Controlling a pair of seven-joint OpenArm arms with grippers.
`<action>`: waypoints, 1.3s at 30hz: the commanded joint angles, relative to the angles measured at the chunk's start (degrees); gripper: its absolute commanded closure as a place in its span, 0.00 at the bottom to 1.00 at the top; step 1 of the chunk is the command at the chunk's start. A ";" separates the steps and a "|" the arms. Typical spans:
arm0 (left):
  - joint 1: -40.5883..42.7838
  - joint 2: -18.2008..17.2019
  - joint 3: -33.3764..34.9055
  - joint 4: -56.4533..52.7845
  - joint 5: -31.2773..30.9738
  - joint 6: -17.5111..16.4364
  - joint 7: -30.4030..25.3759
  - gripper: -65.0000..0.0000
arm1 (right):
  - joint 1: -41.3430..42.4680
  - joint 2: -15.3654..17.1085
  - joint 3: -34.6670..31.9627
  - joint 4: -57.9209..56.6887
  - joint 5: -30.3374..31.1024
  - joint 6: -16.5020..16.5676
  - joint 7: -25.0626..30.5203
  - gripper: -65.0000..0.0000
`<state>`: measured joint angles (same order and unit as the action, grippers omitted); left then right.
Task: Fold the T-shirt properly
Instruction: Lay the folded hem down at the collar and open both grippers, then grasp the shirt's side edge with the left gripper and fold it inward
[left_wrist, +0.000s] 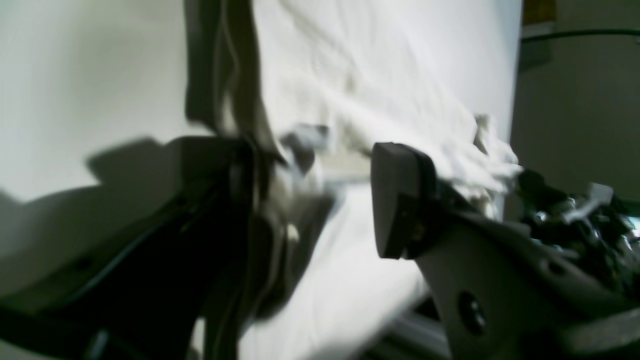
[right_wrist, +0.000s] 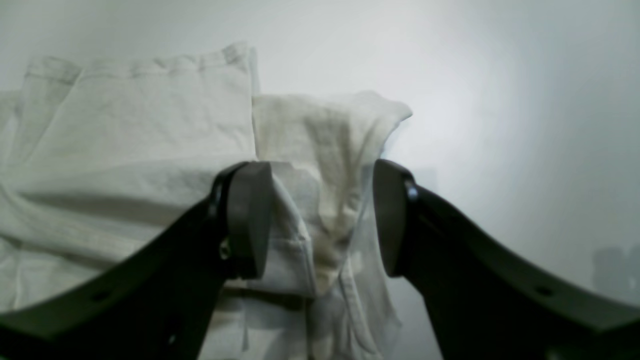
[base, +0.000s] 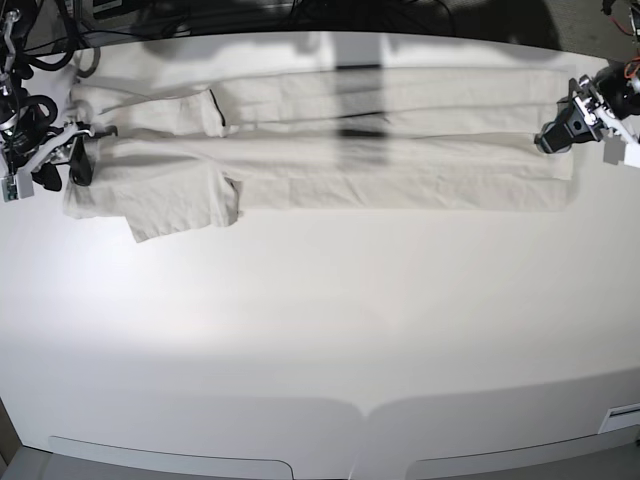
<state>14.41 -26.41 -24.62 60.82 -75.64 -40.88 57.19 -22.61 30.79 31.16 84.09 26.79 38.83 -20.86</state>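
Across the far part of the desk (base: 320, 330), seen from the base view, the T-shirt (base: 400, 190) is laid out in a long, wide band, and the nearest bit first: a loose flap of sleeve-like cloth is draped towards the bare front of the desk, over on the left of the picture. Just beyond, the band's near edge is stretched almost straight towards the right. Further back, a raised fold is run lengthwise along the cloth, with another layer lying behind it, and a small turned-over piece is bunched up near the left end.

And to the two ends now! At the picture's left end, the right claw (base: 66, 172) is poised with its fingers spread wide, the creased cloth seen between and below them in its wrist view; nothing is pinched there. At the opposite end, the left claw (base: 556, 138) is held with its fingers also spread, a rumpled ridge of cloth seen between them. Whether that ridge is touched by either finger cannot be told, as the wrist view is blurred and dark there.
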 joint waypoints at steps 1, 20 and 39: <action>0.33 -0.22 -0.09 0.22 4.00 0.88 -0.61 0.49 | 0.37 1.25 0.70 0.81 0.90 0.00 0.85 0.51; -0.26 -0.35 -0.09 0.20 11.17 0.88 -0.85 1.00 | 0.37 1.27 0.70 0.81 0.87 0.02 0.81 0.51; -4.00 -10.54 -0.09 0.20 11.19 0.88 -6.45 1.00 | 0.35 -2.69 0.70 8.94 11.80 1.17 -4.13 0.51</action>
<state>11.03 -35.18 -24.27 60.36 -63.02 -39.46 51.68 -22.52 27.05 31.27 91.98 37.60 39.51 -26.28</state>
